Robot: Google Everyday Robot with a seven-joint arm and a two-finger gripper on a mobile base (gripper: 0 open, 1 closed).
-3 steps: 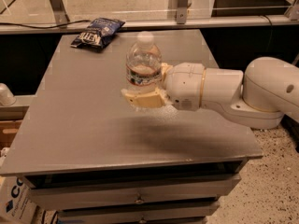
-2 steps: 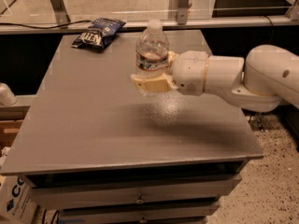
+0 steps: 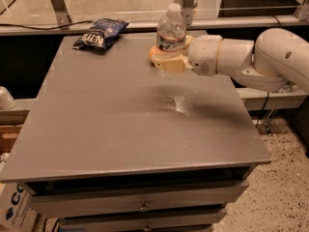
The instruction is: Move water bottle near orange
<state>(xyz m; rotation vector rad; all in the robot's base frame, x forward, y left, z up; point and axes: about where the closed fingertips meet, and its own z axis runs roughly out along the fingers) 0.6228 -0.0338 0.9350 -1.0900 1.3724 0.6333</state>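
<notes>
End effector pinches the upright water bottle above the desk's far side. No orange visible; locate it, then lower gently.

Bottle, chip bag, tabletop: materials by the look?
Water bottle: clear thin plastic, see-through, white cap. Chip bag: glossy crinkled film, likely plastic. Tabletop: matte gray, maybe laminate or painted metal. Tool, near the table's far edge, grips the bottle's lower body.
</notes>
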